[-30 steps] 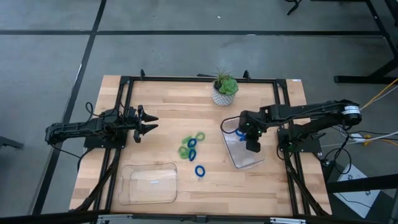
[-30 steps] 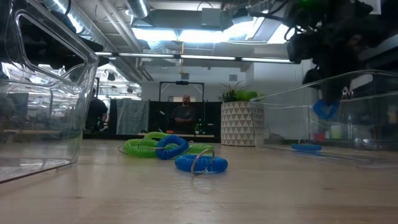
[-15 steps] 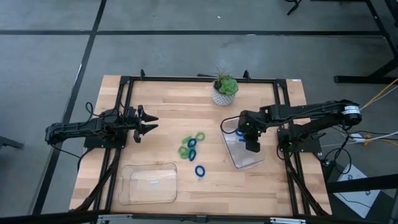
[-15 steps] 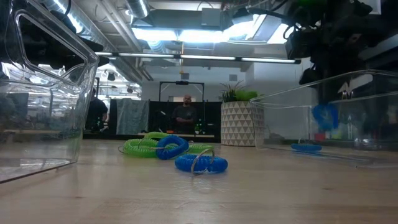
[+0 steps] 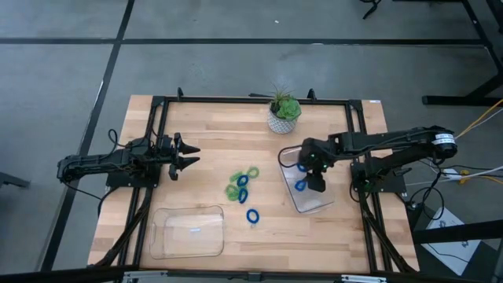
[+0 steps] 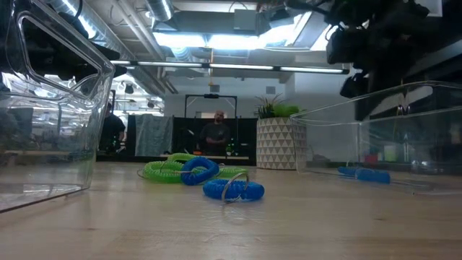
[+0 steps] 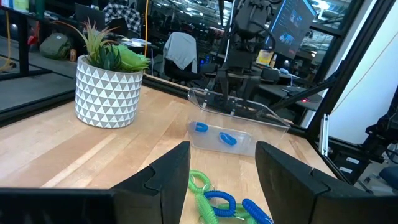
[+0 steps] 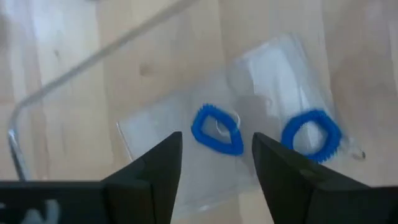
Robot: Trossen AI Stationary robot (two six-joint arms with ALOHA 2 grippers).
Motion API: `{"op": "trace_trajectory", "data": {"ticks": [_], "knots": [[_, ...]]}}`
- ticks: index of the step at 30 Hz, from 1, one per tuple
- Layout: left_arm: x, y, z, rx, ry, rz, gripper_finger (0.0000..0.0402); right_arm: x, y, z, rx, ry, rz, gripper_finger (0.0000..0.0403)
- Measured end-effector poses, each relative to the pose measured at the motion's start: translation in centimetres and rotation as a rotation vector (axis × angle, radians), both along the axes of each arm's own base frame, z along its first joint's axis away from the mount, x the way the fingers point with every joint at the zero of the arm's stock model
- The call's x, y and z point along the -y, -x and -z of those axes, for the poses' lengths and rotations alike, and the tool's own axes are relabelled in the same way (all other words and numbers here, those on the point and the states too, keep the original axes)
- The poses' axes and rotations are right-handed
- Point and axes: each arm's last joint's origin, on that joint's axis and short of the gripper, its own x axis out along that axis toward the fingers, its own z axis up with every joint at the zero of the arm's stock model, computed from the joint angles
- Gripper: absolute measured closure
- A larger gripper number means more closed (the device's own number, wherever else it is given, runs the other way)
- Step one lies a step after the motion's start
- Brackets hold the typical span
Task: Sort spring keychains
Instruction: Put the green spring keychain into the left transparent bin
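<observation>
Now: right gripper (image 5: 313, 181) over clear plastic tray (image 5: 320, 206), fingers wide, empty | two blue coiled spring keychains (image 8: 216, 130) lie inside it | green and blue coils (image 5: 240, 185) mid-desk | left gripper (image 5: 187, 154) waits apart, fingers spread.

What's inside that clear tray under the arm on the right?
Two blue spring keychains lie on the floor of the clear tray, apart from each other. The right gripper hangs open above them, hiding part of the tray from overhead; no green ones show inside.
</observation>
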Motion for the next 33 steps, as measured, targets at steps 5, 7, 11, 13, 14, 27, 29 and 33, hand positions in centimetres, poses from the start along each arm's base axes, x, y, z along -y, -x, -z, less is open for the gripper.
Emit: {"op": "trace_trajectory", "data": {"ticks": [5, 7, 11, 13, 14, 27, 29, 33], "knots": [[0.0, 0.0, 0.0, 0.000, 0.000, 0.000, 0.0224, -0.1, -1.1, -0.7, 0.135, -0.051, -0.033, 0.0208], [0.0, 0.0, 0.0, 0.000, 0.000, 0.000, 0.0224, -0.2, -1.5, -1.0, 0.194, -0.073, -0.051, 0.0208], [0.0, 0.0, 0.0, 0.000, 0.000, 0.000, 0.0224, -0.3, -2.4, -1.8, 0.318, -0.108, -0.092, 0.0208], [0.0, 0.0, 0.0, 0.000, 0.000, 0.000, 0.0224, -0.4, -2.9, -2.3, 0.394, -0.118, -0.123, 0.0208], [0.0, 0.0, 0.0, 0.000, 0.000, 0.000, 0.0224, -0.4, -3.1, -2.6, 0.437, -0.119, -0.143, 0.0208], [0.0, 0.0, 0.0, 0.000, 0.000, 0.000, 0.0224, -0.4, -5.2, -6.3, 0.905, -0.023, -0.248, 0.0208], [0.0, 0.0, 0.0, 0.000, 0.000, 0.000, 0.0224, -0.3, -5.7, -6.4, 0.898, -0.010, -0.237, 0.0208], [0.0, 0.0, 0.0, 0.000, 0.000, 0.000, 0.0224, -0.2, -7.6, -6.8, 0.885, -0.005, -0.230, 0.0208]]}}
